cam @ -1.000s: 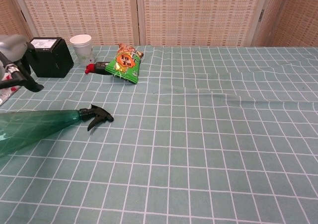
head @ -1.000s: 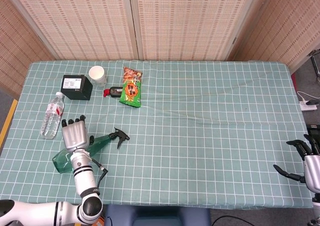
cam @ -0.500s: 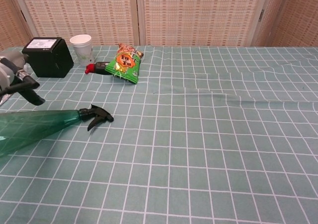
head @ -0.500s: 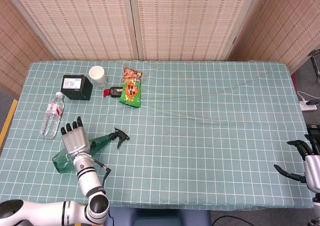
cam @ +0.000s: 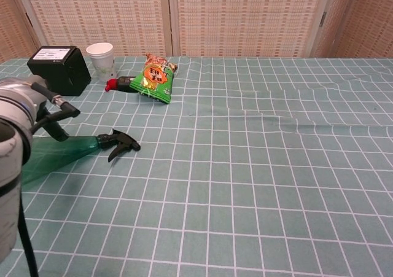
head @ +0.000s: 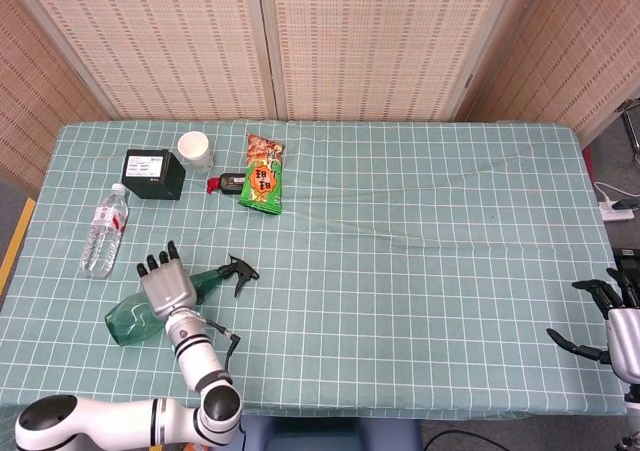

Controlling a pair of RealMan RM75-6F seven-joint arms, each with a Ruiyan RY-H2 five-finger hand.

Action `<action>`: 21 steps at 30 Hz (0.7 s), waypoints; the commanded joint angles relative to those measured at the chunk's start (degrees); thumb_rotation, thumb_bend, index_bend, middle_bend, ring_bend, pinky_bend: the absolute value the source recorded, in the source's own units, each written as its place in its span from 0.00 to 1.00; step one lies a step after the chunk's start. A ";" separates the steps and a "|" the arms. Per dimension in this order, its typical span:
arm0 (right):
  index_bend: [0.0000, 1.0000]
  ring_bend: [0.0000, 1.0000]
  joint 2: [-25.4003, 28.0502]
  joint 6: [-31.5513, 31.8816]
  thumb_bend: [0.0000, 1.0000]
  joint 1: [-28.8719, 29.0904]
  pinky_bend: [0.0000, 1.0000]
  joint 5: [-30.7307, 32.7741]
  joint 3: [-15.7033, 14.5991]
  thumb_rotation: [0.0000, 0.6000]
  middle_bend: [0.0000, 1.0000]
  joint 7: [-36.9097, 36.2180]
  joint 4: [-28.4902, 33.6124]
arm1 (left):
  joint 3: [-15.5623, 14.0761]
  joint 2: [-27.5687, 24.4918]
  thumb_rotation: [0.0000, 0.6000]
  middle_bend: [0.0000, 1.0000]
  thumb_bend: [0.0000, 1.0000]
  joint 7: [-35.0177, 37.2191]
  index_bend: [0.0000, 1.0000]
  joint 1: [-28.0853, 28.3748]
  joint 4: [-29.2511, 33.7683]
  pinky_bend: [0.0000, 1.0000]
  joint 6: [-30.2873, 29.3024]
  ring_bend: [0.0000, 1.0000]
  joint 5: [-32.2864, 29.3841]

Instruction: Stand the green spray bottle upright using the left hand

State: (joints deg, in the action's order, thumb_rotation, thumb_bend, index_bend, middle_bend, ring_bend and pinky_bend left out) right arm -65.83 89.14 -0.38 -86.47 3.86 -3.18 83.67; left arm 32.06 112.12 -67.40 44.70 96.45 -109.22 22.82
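The green spray bottle (head: 130, 314) lies on its side near the table's front left, its black trigger head (head: 240, 271) pointing right; the chest view shows the same bottle (cam: 58, 153) with its nozzle (cam: 123, 143). My left hand (head: 167, 285) hovers over the bottle's middle, fingers spread and holding nothing. In the chest view the left forearm (cam: 15, 136) covers the bottle's base. My right hand (head: 612, 316) stays at the table's front right edge, fingers apart, far from the bottle.
A clear water bottle (head: 104, 231) lies left of the spray bottle. Behind it stand a black box (head: 153, 174) and a white paper cup (head: 195, 150). A green snack bag (head: 263, 176) and a small dark red-capped item (head: 227, 182) lie at the back.
My left hand has moved right and lower over the spray bottle, and the forearm has swung in with it. The bottle and the right hand have not moved.
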 commanded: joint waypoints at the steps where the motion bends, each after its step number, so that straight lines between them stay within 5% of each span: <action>1: 0.31 0.12 0.12 -0.20 0.00 0.08 0.11 0.05 -0.03 1.00 0.32 -0.06 0.11 | -2.00 1.27 1.00 0.17 0.23 0.44 0.00 0.88 -0.68 0.11 0.93 0.10 1.77; 5: 0.31 0.12 0.19 -0.11 0.00 0.07 0.11 -0.08 -0.09 1.00 0.32 -0.41 0.06 | -9.32 2.36 1.00 0.21 0.23 2.03 0.01 0.50 -3.52 0.14 3.37 0.13 6.68; 8: 0.31 0.12 0.15 0.13 0.00 -0.03 0.11 -0.18 -0.12 1.00 0.32 -0.76 -0.15 | -11.03 3.61 1.00 0.23 0.23 3.66 0.03 -0.49 -5.95 0.15 4.77 0.16 7.79; 13: 0.31 0.12 -0.22 0.62 0.00 -0.15 0.11 -0.25 -0.02 1.00 0.32 -1.26 -0.80 | -10.62 4.42 1.00 0.23 0.23 3.94 0.04 -0.97 -9.28 0.15 7.07 0.16 8.21; 21: 0.31 0.12 -0.54 0.74 0.00 -0.24 0.11 0.30 0.24 1.00 0.32 -0.50 -0.71 | -5.92 5.67 1.00 0.25 0.23 3.30 0.05 -0.11 -14.01 0.15 10.65 0.18 6.78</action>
State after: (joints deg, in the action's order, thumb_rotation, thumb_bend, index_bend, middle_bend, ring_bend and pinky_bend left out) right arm -66.35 89.87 -0.61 -86.18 4.08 -3.69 82.97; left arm 24.93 117.19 -63.85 44.21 83.41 -99.33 30.27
